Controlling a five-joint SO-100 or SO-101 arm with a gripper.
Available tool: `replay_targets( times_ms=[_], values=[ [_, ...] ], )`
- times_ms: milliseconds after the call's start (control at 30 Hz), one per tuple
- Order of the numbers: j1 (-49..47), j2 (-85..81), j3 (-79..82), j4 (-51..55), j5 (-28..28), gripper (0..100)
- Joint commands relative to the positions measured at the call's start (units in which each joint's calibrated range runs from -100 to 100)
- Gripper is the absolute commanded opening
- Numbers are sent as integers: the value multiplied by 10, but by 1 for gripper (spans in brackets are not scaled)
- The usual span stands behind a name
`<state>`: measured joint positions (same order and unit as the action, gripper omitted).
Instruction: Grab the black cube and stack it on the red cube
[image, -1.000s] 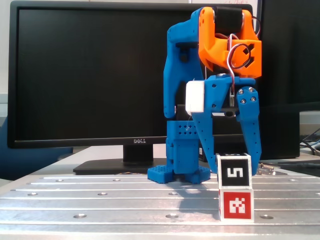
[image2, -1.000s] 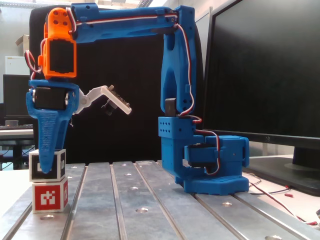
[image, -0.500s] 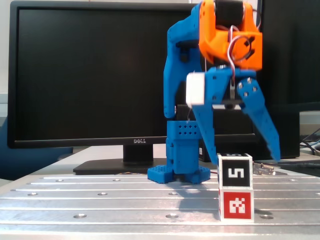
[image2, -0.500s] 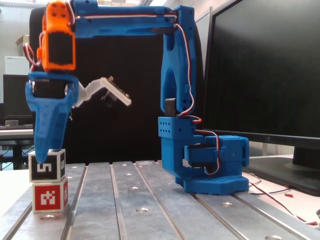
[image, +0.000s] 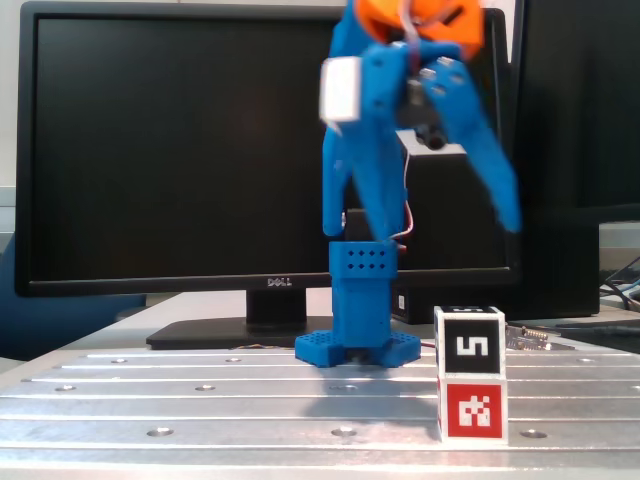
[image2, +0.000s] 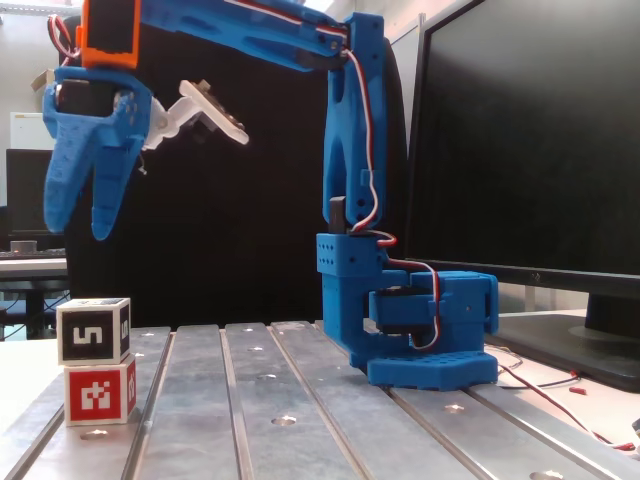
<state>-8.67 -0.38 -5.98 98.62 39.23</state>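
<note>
Black cube: the black cube (image: 469, 344) (image2: 93, 331) sits squarely on top of the red cube, faces lined up, its white "5" mark showing in both fixed views.
Red cube: the red cube (image: 472, 410) (image2: 98, 392) rests on the table, carrying the black one; its white pixel mark faces each camera.
Stack place: near the table's front edge, at the right in a fixed view (image: 470, 378) and at the far left in a fixed view (image2: 95, 362).
Gripper: the gripper (image: 448, 222) (image2: 76, 224) hangs well above the stack, touching neither cube; its two blue fingers are spread apart and hold nothing.
Fingers: one tip (image: 510, 215) points down and right, slightly blurred.
Arm: the blue arm (image2: 350, 150) reaches from its base across to the gripper, with an orange wrist part (image2: 108, 30) at the top edge.
Base: the blue base (image: 358, 345) (image2: 420, 330) stands on the table, well apart from the stack.
Table: grooved metal table (image: 200, 400) (image2: 300, 410).
Behind: a dark monitor (image: 170, 150) stands behind the arm.
</note>
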Motion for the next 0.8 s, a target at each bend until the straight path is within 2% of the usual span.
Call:
replay_targets(
  times_ms=[0, 67, 300, 433, 667, 767],
  values=[
    [36, -9, -22, 8, -24, 34],
    [48, -9, -20, 6, -43, 34],
    [61, 0, -10, -20, -182, 34],
    [58, -3, 42, -47, -238, 33],
    [45, -5, 110, -139, -295, 14],
    [41, -5, 116, -145, -313, 11]
  ],
)
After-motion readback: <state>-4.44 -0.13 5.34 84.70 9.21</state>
